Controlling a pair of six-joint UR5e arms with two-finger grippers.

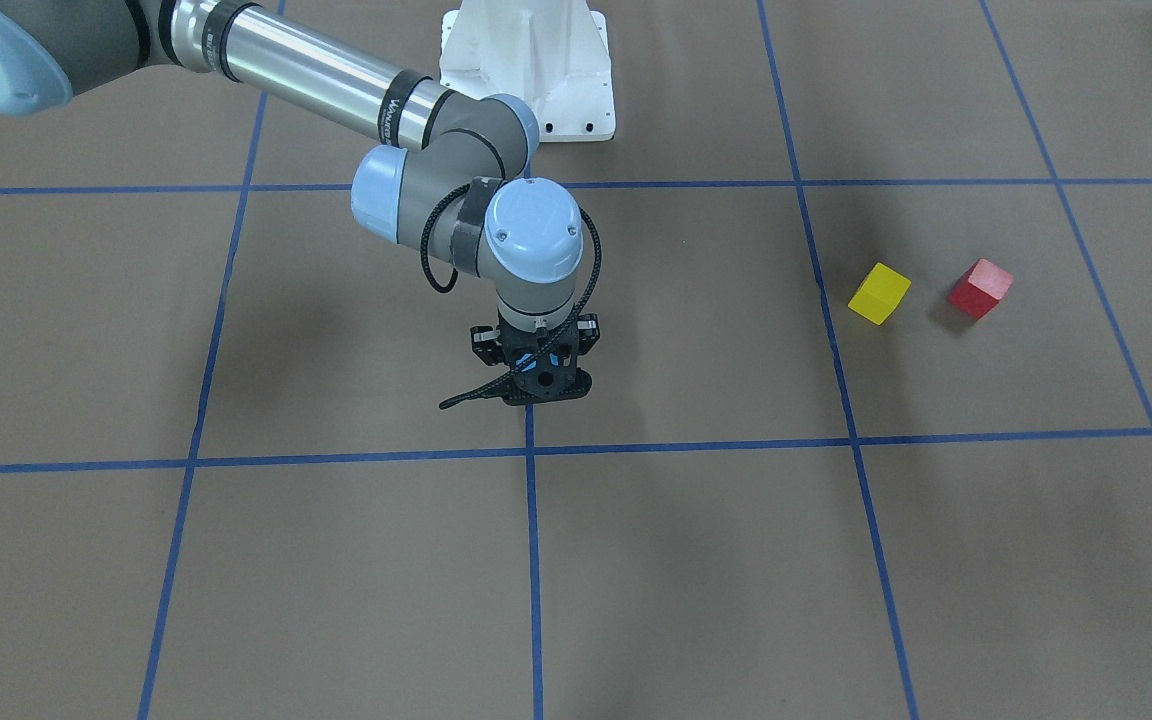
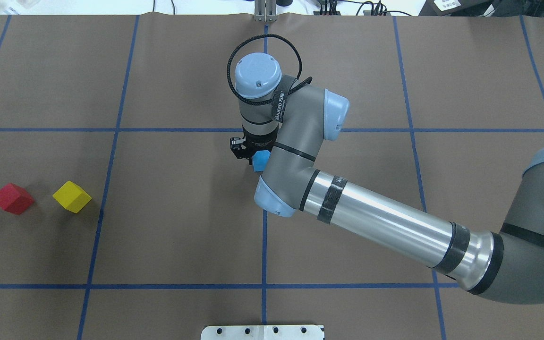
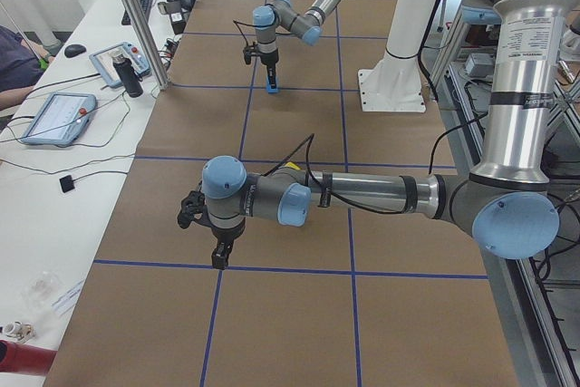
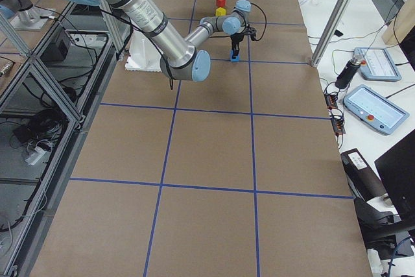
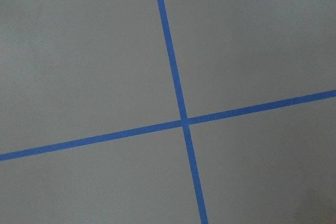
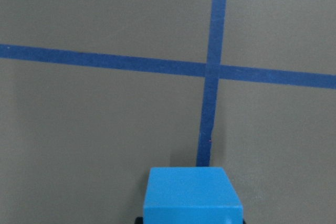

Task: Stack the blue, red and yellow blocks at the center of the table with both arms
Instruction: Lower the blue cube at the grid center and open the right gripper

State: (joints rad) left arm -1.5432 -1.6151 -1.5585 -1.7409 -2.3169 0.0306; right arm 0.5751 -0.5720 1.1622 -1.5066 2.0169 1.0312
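My right gripper [image 2: 252, 158] points down near the table's centre, beside a crossing of blue tape lines. It is opening around the blue block [image 2: 261, 160], at or just above the table. The block fills the bottom of the right wrist view [image 6: 192, 195]. In the front-facing view the gripper [image 1: 539, 385] covers most of it. The yellow block [image 2: 72, 196] and the red block [image 2: 13, 198] lie side by side, apart, far to the robot's left. My left gripper [image 3: 217, 256] hangs well above the table at that end. I cannot tell if it is open or shut.
Blue tape lines [image 5: 182, 121] divide the brown table into squares. The white robot base [image 1: 526, 70] stands at the robot's edge. A side bench with tablets [image 4: 373, 108] and cables runs along the operators' side.
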